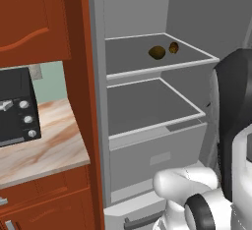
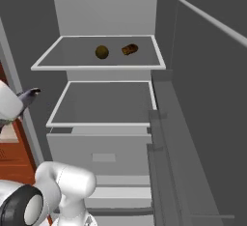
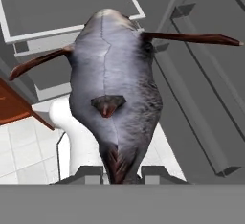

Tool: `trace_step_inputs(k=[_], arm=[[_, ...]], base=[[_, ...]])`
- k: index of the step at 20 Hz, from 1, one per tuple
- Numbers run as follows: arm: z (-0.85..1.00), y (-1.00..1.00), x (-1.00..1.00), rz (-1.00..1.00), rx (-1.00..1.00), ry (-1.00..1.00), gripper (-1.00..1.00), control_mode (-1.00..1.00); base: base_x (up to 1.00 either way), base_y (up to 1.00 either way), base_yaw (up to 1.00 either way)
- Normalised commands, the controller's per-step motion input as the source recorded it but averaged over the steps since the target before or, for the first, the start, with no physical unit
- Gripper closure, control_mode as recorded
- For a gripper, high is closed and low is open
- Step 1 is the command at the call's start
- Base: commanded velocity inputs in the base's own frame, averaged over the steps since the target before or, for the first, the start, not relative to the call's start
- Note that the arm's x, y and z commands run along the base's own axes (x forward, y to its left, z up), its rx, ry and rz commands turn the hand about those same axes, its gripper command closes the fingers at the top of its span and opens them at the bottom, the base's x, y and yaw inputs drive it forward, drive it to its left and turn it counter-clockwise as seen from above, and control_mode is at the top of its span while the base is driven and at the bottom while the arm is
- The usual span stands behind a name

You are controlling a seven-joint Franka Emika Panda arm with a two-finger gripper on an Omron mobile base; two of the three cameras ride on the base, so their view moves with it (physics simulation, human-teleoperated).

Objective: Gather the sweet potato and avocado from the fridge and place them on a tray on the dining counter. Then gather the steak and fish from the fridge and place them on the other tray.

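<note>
Mid-way through the second gathering step, by the look of it: fish [image 3: 112, 89] clamped at its tail end between the near-closed jaws of the gripper [image 3: 122, 173], body stretching straight away from the fingertips [image 3: 88, 173], out in front of the open fridge [image 1: 147, 126]. Next, probably a carry away to the blue tray on the dining counter, keeping clear of the door shelves. Left on the upper shelf around its middle: avocado [image 2: 102, 52] and sweet potato [image 2: 129, 49].
</note>
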Motion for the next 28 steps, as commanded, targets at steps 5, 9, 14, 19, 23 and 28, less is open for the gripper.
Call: trace_step_inputs(k=[5, 9, 14, 19, 23, 28], arm=[[0.0, 0.0, -0.17, 0.0, 0.0, 0.0, 1.0, -1.0], [0.0, 0.0, 0.0, 0.0, 0.0, 0.0, 1.0, -1.0], [0.0, 0.0, -0.06, 0.0, 0.0, 0.0, 1.0, -1.0], [0.0, 0.0, -0.17, -0.03, 0.0, 0.0, 1.0, 1.0], [0.0, 0.0, 0.0, 0.0, 0.0, 0.0, 1.0, 1.0], [0.0, 0.0, 0.0, 0.0, 0.0, 0.0, 1.0, 1.0]], base=[[0.0, 0.0, 0.0], [0.0, 0.0, 0.0], [0.0, 0.0, 0.0], [-0.17, 0.02, -0.06], [-0.54, 0.12, -0.24], [-0.68, 0.18, -0.33]])
